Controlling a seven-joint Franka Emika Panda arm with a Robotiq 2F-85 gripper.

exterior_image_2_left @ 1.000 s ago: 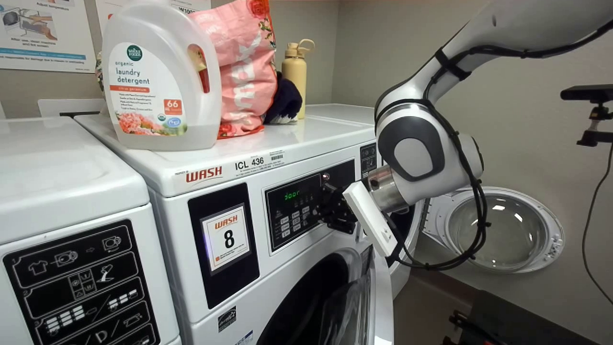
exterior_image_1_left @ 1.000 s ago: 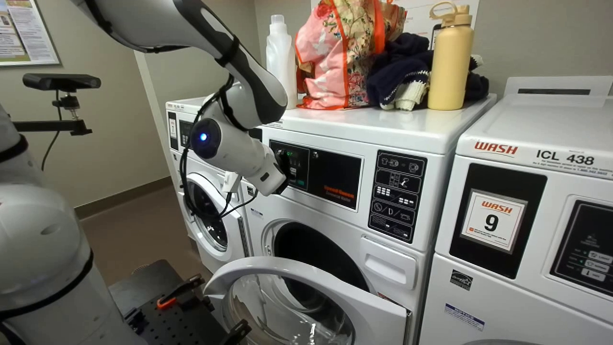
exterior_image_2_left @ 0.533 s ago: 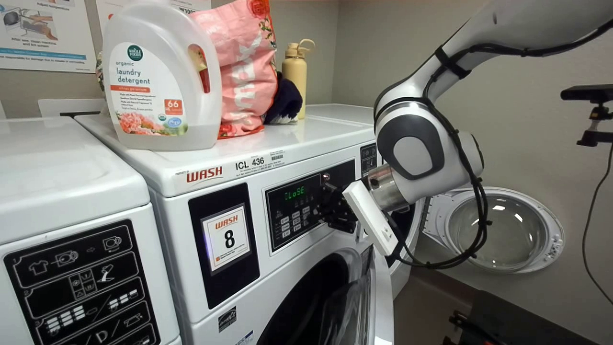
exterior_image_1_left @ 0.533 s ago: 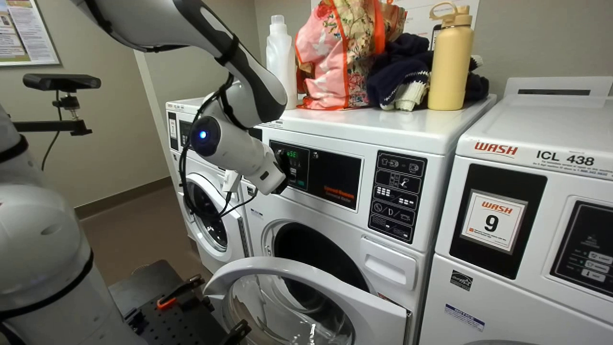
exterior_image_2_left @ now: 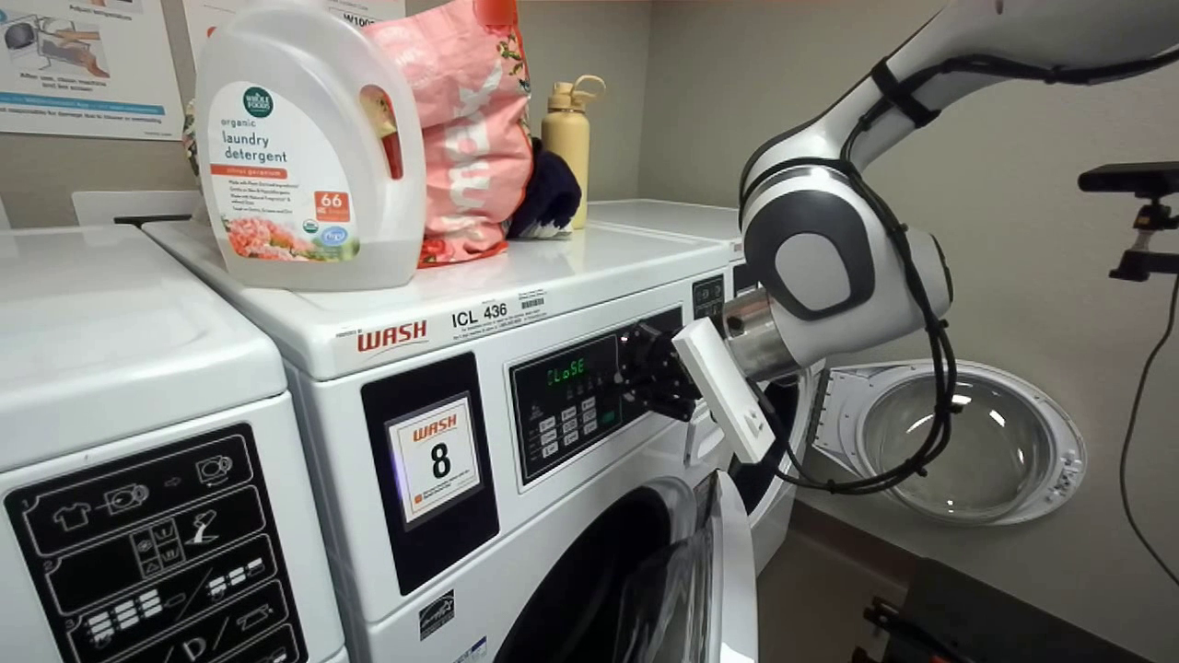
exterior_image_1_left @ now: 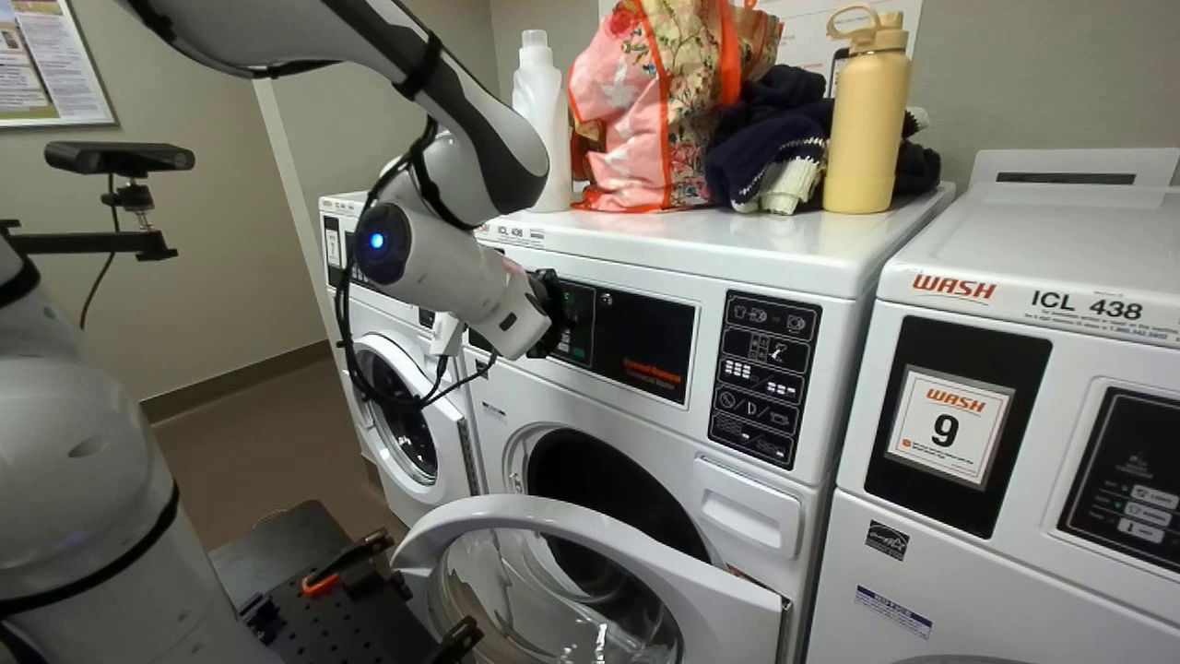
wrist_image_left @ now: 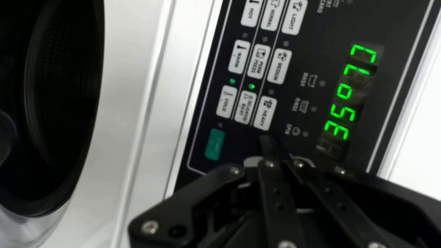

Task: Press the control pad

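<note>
The control pad (exterior_image_2_left: pixel 569 424) is a block of small pale keys in rows on the black panel of the white washer marked 8. It fills the upper middle of the wrist view (wrist_image_left: pixel 259 62), with a green START key (wrist_image_left: pixel 214 144) beside it. In an exterior view it is mostly hidden behind my gripper (exterior_image_1_left: pixel 564 312). My gripper (wrist_image_left: pixel 270 143) is shut and empty. Its fingertips are at the panel just past the HEAVY key, between START and the display (wrist_image_left: pixel 348 93), which reads CLoSE. I cannot tell whether they touch the panel. My gripper (exterior_image_2_left: pixel 631 373) is right of the pad here.
The washer's round door (exterior_image_1_left: pixel 590 516) hangs open below the panel. Detergent (exterior_image_2_left: pixel 313 157), a floral bag (exterior_image_1_left: pixel 636 111), dark clothes and a yellow bottle (exterior_image_1_left: pixel 867 120) stand on top. Another washer (exterior_image_1_left: pixel 1088 240) stands beside it. A camera on a bracket (exterior_image_1_left: pixel 120 159) is near the arm.
My gripper has moved up and away from the pad's edge, uncovering the START key in an exterior view. The display changed from door to CLoSE. The gripper's opening shows no clear change.
</note>
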